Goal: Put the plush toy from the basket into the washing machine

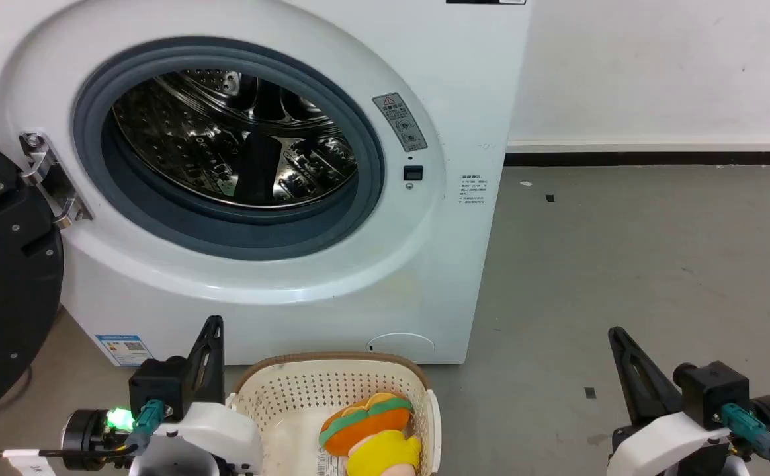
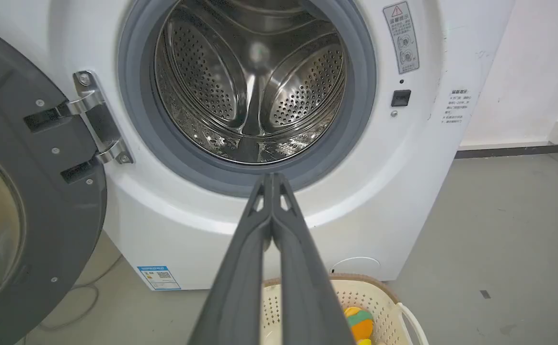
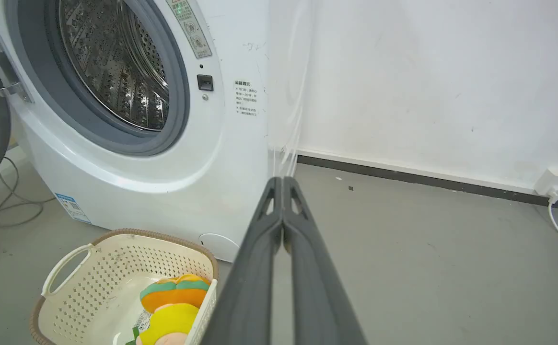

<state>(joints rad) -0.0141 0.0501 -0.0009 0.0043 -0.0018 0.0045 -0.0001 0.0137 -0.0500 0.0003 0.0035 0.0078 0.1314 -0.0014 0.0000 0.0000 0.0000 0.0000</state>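
The task stands at its start, by the look of it: nothing is grasped, and the pick from the basket is the step in hand. The plush toy (image 1: 368, 430) lies in the right part of the basket (image 1: 332, 361), its orange hat toward the far side and its yellow body nearer the robot; no other laundry shows in there. The basket sits on the floor (image 1: 623, 264) just in front of the washing machine (image 1: 425, 264), below the porthole. The door (image 1: 8, 264) hangs open at the left, and the steel drum (image 1: 226, 145) shows nothing inside.

The left gripper (image 2: 272, 177) hovers beside the basket's left side. The right gripper (image 3: 283, 179) is well apart to the right. Each has its fingers pressed together on nothing.

The next move likely calls for one gripper to spread its fingers, reach down into the basket and close on the soft toy.
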